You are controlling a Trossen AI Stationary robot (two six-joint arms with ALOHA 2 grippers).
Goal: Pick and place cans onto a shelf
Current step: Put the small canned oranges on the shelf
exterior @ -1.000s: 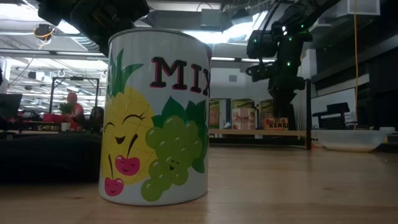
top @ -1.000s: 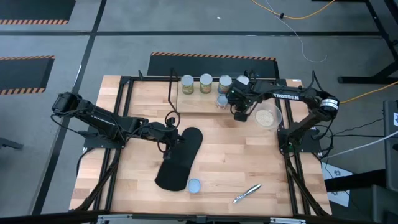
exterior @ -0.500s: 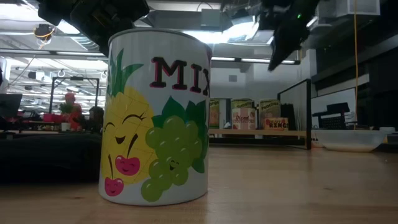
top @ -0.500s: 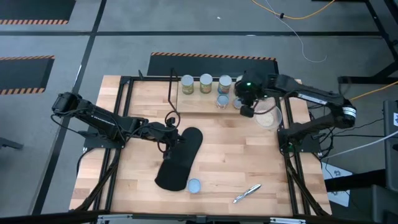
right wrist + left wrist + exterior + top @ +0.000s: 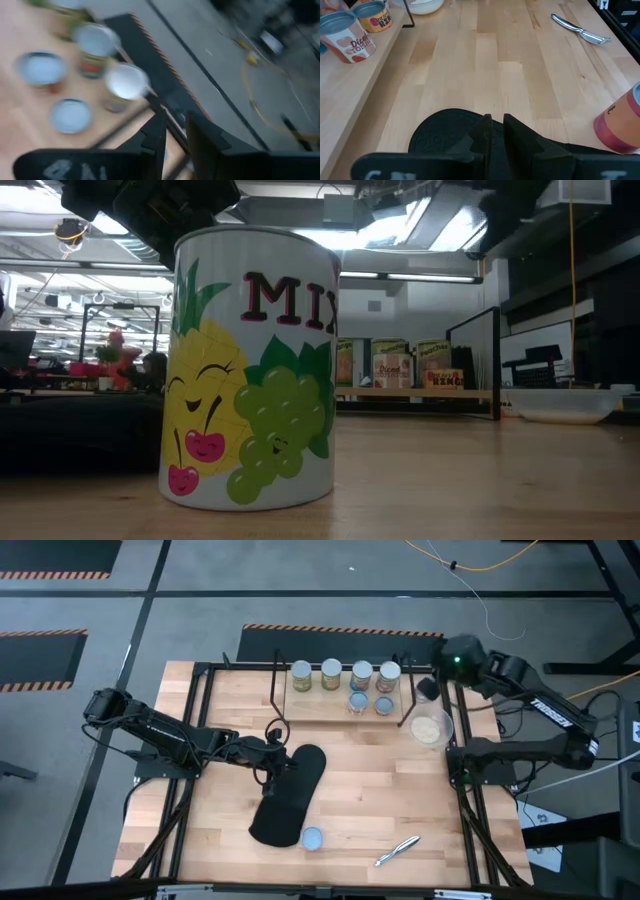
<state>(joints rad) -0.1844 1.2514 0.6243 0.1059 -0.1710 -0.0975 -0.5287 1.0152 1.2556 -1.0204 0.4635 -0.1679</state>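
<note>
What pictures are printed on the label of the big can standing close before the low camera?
A smiling yellow pineapple, green grapes and red cherries on the white-labelled can; low view shows it best.

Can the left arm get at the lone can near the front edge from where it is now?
Probably yes: the can stands alone beside the black mat, near the left end effector, with nothing above it; the silvery tool lies clear.

The high view looks straight down on the whole table (image 5: pixel 350 780). The low view sits at tabletop height, pressed close to a can (image 5: pixel 252 365), facing twelve o'clock toward the shelf (image 5: pixel 420 392), which both views share.

Right tool (image 5: pixel 428 688) raised; left tool (image 5: pixel 287 766) low.
</note>
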